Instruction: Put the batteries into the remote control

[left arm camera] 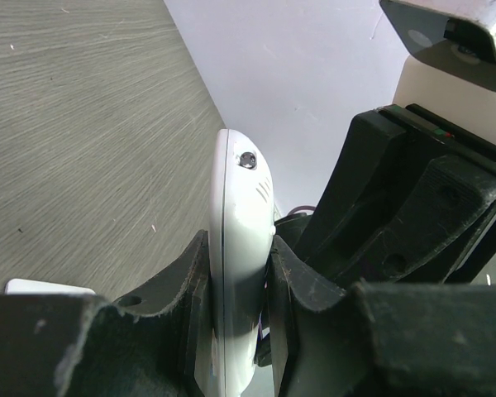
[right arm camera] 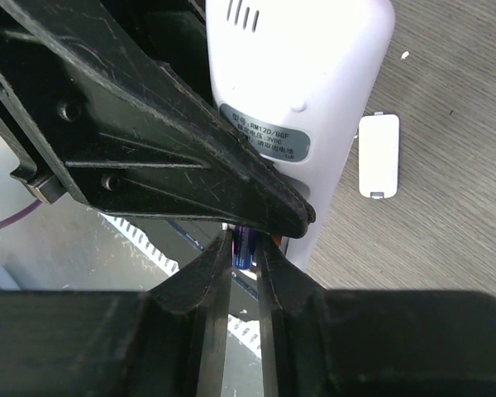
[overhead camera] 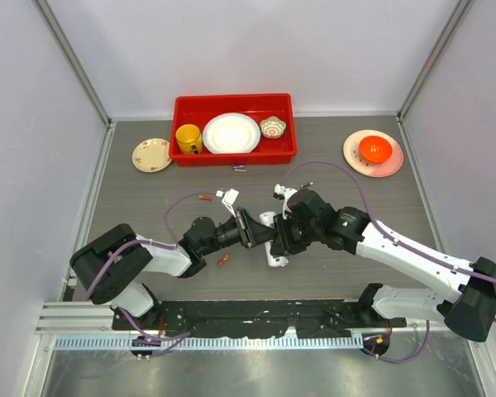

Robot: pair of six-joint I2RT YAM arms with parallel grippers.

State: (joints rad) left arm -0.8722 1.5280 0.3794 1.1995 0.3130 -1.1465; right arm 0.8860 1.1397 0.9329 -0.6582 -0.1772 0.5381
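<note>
The left tool [left arm camera: 238,277] clamps the slim white plastic remote control [left arm camera: 236,198] on edge over the grey desk [left arm camera: 83,149]. The right tool [right arm camera: 244,252], narrowly parted, has a small blue battery [right arm camera: 242,238] between its tips at the remote; I cannot tell whether it grips.

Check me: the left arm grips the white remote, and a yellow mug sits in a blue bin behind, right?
The bin is red, not blue; the top view shows it. The left gripper does grip the white remote, and the yellow mug sits in that bin.
</note>
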